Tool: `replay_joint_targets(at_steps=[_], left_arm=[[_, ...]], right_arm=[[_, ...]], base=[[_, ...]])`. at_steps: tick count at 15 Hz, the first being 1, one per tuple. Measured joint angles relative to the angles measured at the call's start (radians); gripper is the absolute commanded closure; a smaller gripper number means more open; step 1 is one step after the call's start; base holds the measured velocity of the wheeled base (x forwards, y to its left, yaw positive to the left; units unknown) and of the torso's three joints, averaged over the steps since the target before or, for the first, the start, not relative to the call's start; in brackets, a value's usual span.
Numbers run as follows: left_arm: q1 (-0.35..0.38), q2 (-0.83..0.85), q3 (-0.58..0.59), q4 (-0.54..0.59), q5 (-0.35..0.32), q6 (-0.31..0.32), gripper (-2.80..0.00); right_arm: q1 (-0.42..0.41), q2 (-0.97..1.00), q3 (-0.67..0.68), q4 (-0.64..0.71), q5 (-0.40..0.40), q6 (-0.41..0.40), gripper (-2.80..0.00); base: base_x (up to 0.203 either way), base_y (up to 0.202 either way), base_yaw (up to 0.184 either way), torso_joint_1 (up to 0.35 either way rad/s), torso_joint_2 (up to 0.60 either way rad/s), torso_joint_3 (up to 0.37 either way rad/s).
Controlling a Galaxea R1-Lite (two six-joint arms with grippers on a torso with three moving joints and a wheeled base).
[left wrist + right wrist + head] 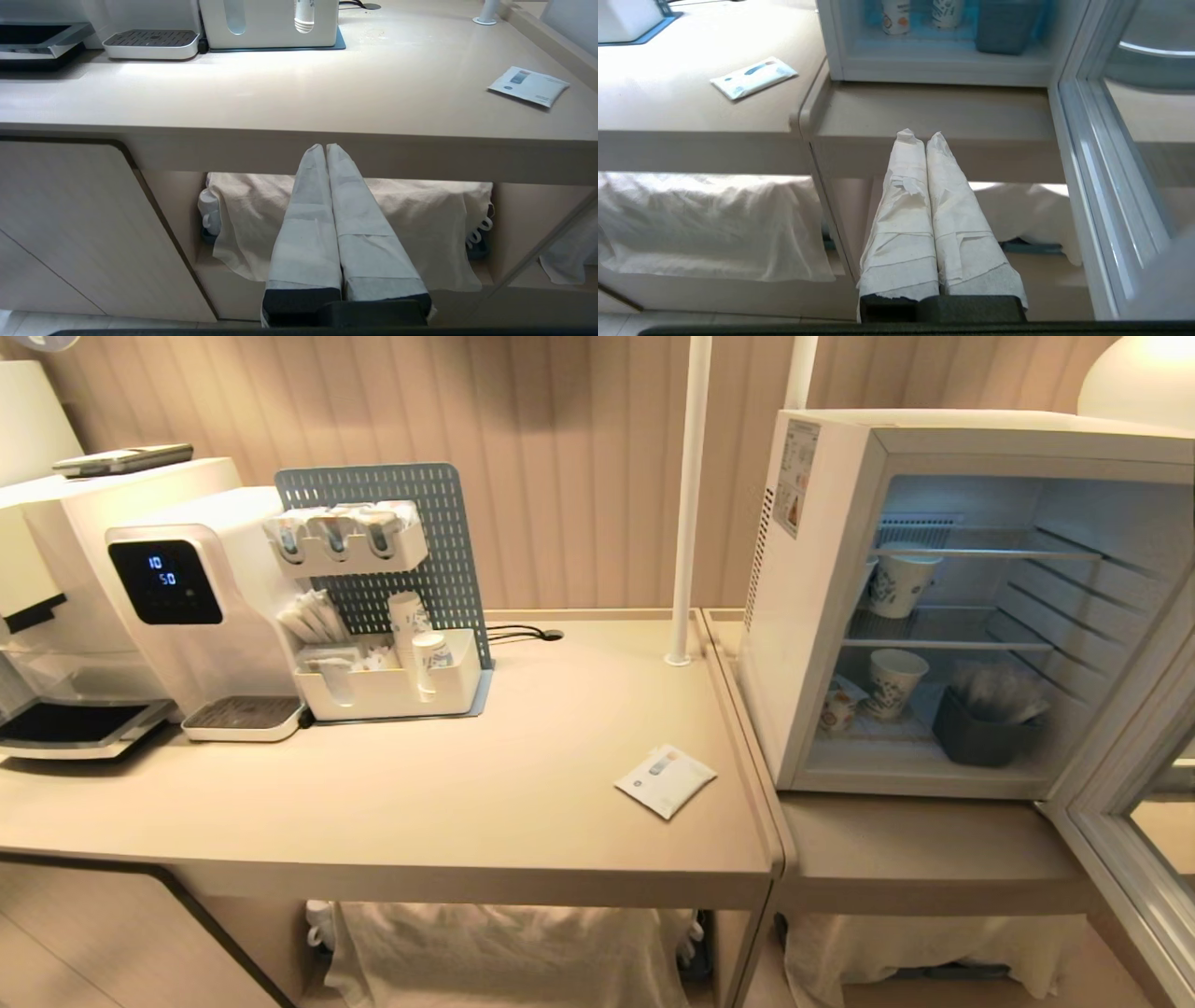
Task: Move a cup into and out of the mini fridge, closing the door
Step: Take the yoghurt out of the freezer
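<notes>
Our right tool (924,140), pinched narrow and empty, is nearer: the cup (895,16) stands upright ahead, slightly left, inside the mini fridge (943,70).

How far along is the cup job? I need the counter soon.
Done: the fridge door stands open, and the cup sits on its floor, front left. In hand: nothing; the left gripper and right gripper hang shut below the counter edge. Left: taking the cup out and closing the door.
</notes>
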Motion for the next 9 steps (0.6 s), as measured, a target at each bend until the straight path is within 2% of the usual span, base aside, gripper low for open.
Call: replay_joint_targets(at_steps=[2,5,7,9], left_arm=[[0.0,0.0,0.0,0.0,0.0,-0.002,0.0],[-0.001,0.0,0.0,0.0,0.0,-0.002,0.0],[0.0,0.0,0.0,0.0,0.0,-0.003,0.0],[0.0,0.0,0.0,0.0,0.0,-0.003,0.0]], right_arm=[[0.001,0.0,0.001,-0.003,-0.001,0.002,0.0],[0.001,0.019,-0.115,0.002,-0.002,0.027,0.0],[0.001,0.111,-0.22,0.019,0.002,0.033,0.0],[0.003,0.286,-0.301,0.01,0.015,0.036,0.0]], base=[[0.136,0.0,0.004,0.002,0.01,0.004],[0.0,0.0,0.0,0.0,0.0,0.0],[0.0,0.0,0.0,0.0,0.0,0.0],[0.0,0.0,0.0,0.0,0.0,0.0]])
